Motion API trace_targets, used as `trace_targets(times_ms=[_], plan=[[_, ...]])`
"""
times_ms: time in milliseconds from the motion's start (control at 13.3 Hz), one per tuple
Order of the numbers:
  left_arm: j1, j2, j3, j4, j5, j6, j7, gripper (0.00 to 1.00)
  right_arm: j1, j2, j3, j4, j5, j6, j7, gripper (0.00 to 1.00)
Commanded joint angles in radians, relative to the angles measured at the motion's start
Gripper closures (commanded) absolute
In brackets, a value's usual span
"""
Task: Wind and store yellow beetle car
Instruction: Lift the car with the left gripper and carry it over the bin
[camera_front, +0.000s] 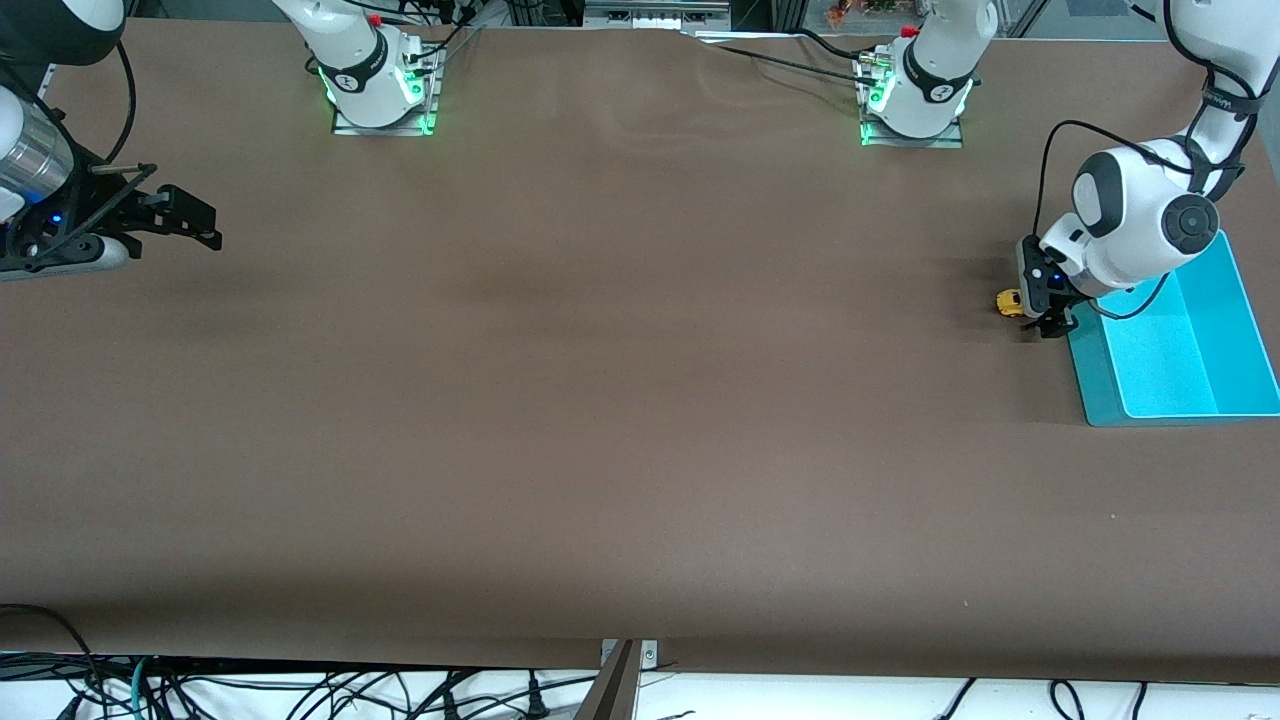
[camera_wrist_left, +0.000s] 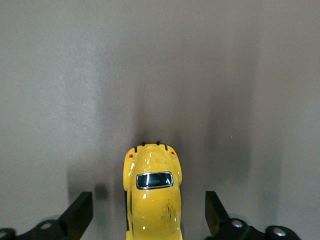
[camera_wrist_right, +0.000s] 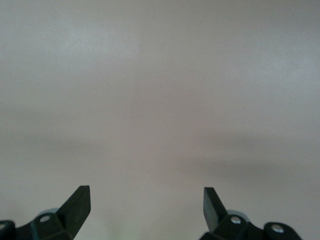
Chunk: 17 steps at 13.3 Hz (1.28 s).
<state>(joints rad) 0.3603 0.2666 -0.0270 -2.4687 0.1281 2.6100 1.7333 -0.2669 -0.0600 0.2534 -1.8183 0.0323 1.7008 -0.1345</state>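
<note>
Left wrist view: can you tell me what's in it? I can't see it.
A tiny yellow beetle car sits on the brown table, seen from above. The left gripper straddles it, one black finger on each side, open and not touching it.

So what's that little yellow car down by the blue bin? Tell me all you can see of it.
The yellow beetle car is a tiny, glossy toy with a rounded body, one dark window on top, two small red lights at one end and dark scuffs on its paint. It stands upright on the brown table, beside the turquoise bin at the left arm's end. The left gripper straddles it, fingers apart, not touching its sides.
</note>
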Motion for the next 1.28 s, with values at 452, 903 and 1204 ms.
trace_targets(times_ms=[452,903,1204], plan=[[0.046,-0.016,-0.011,0.025,0.028,-0.051,0.034,0.84,0.003,0.009,-0.002,0.028,-0.011,-0.027,0.001,0.0],[0.038,-0.063,-0.147,0.258,-0.117,-0.531,0.023,0.87,0.003,0.011,-0.003,0.028,-0.011,-0.027,0.001,0.0],[0.04,-0.049,-0.205,0.476,-0.102,-0.773,-0.038,0.86,0.003,0.011,-0.003,0.028,-0.011,-0.027,0.001,0.0]])
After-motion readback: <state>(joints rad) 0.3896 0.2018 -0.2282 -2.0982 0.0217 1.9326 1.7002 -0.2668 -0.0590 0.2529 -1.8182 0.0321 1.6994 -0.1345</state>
